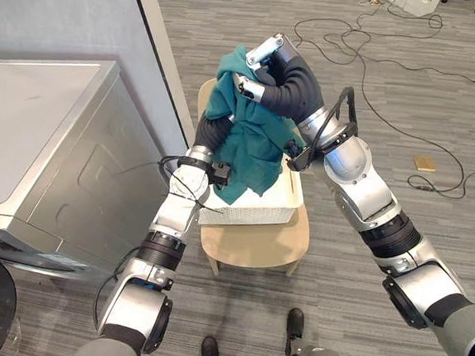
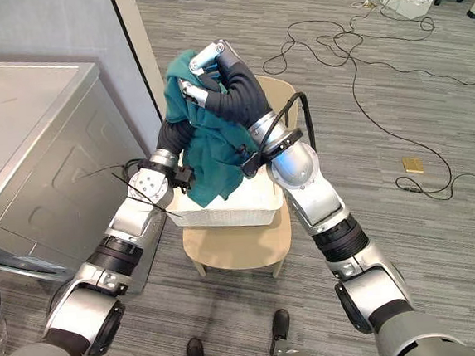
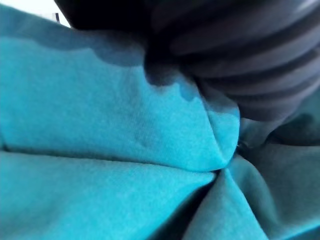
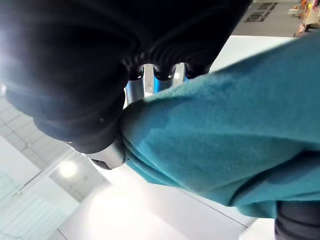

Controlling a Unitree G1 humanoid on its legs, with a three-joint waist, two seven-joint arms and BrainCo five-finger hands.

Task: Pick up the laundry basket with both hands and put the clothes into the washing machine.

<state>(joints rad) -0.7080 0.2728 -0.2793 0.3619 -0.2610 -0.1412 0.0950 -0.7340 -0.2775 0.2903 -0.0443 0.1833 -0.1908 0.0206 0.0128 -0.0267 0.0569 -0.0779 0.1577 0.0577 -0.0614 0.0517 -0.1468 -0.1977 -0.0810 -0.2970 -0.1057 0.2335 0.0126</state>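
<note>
**Item 1. Container:** white rectangular plastic laundry basket (image 1: 261, 212), its side walls perforated with small holes and its rim smooth. It rests on a light wooden chair with a rounded seat (image 1: 256, 247), just beside the washing machine.

**Item 2. Contents:** teal fleece garment (image 1: 255, 139), soft, matte and heavily folded. Most of it is raised above the basket. Its lower folds hang down into the basket's opening, and whether they touch the bottom cannot be told.

**Item 3. Right hand** (image 1: 262, 59): highest point of the scene, above the far end of the basket. Its silver fingers (image 4: 161, 80) are curled into the top of the garment but opening to let go of it.

**Item 4. Left hand** (image 1: 209, 134): its dark ribbed cover runs in under the hanging cloth on the washer side of the basket. The rest is in among the teal folds, its fingers closed on the cloth.

**Item 5. Second container:** silver-grey metal washing machine (image 1: 44, 153), box-shaped with a flat, smooth top, to the robot's left.

**Item 6. Surroundings:**
- grey wood-grain plank floor (image 1: 431, 103)
- pale grey partition panel (image 1: 83, 25) behind the washer
- small tan flat object (image 1: 424, 162) lying on the floor, well apart to the right
</note>
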